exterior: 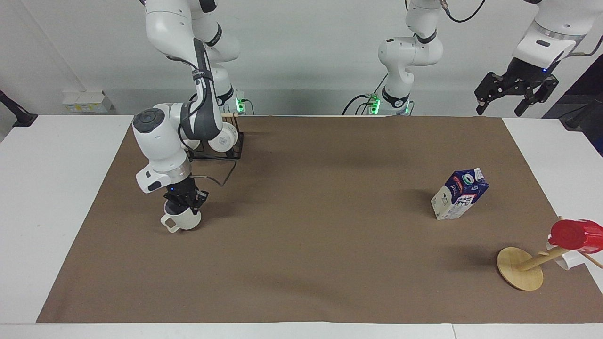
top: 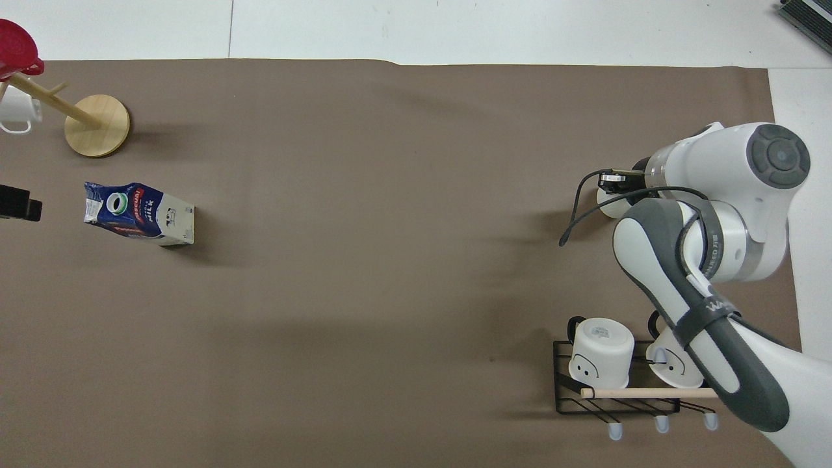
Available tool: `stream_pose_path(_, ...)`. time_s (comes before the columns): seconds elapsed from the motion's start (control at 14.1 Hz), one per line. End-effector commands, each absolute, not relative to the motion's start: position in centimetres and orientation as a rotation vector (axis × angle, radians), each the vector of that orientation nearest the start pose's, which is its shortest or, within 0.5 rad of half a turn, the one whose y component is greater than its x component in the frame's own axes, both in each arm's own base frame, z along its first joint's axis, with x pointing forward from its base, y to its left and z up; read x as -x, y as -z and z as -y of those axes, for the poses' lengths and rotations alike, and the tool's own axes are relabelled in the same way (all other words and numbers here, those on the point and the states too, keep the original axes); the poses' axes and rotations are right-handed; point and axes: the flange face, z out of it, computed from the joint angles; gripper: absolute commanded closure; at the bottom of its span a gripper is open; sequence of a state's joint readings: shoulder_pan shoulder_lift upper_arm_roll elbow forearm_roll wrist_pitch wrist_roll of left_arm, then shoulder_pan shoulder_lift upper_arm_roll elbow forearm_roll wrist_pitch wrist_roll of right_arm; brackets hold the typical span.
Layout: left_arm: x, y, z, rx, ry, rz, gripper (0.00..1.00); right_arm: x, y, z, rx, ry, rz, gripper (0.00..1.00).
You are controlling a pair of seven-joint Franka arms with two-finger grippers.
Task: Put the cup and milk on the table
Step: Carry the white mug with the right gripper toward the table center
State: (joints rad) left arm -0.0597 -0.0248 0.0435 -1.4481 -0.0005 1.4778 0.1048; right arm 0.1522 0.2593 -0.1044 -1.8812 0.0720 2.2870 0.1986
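The cup (exterior: pixel 181 220), a cream mug with its handle toward the right arm's end, is upright at or just above the brown mat (exterior: pixel 306 263) of the table. My right gripper (exterior: pixel 183 203) comes down onto its rim and is shut on it. In the overhead view the arm hides most of the cup (top: pixel 608 208). The milk (exterior: pixel 459 194) stands on the mat toward the left arm's end and also shows in the overhead view (top: pixel 140 214). My left gripper (exterior: pixel 511 94) hangs open and empty, high over the table's corner by its base, and waits.
A black wire rack (top: pixel 617 403) with two upturned white mugs (top: pixel 601 351) stands near the right arm's base. A wooden mug tree with a round base (exterior: pixel 519 268) carries a red cup (exterior: pixel 577 234) at the left arm's end.
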Motion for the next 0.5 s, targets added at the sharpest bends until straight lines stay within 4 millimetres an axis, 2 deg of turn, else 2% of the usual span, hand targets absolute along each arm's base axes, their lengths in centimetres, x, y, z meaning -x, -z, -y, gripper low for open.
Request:
stream_pose_path(0.0,-52.7,-68.7,0.3,3.146,0.076,-0.201,0.00,-63.9,-42.9,-5.6,3.077,0.165,-0.307,1.00)
stream_pose_path(0.07,-52.8,-68.8,0.3,3.146,0.078,-0.200,0.00,-64.0,-43.7,-7.2,3.097,0.155,-0.306,1.00)
stream_pose_path(0.21,-52.8,-68.8,0.3,3.146,0.081,-0.200,0.00,-63.8,-44.0,-10.4,3.116,0.187,-0.348,1.00)
stream_pose_path(0.36,-52.7,-68.8,0.2,3.147,0.084,-0.196,0.00,-63.2,-43.8,-13.7,3.113,0.187,-0.367,1.00)
stream_pose_path(0.43,-52.8,-68.8,0.2,3.148,0.088,-0.191,0.00,-62.9,-43.0,-15.9,3.130,0.181,-0.375,1.00)
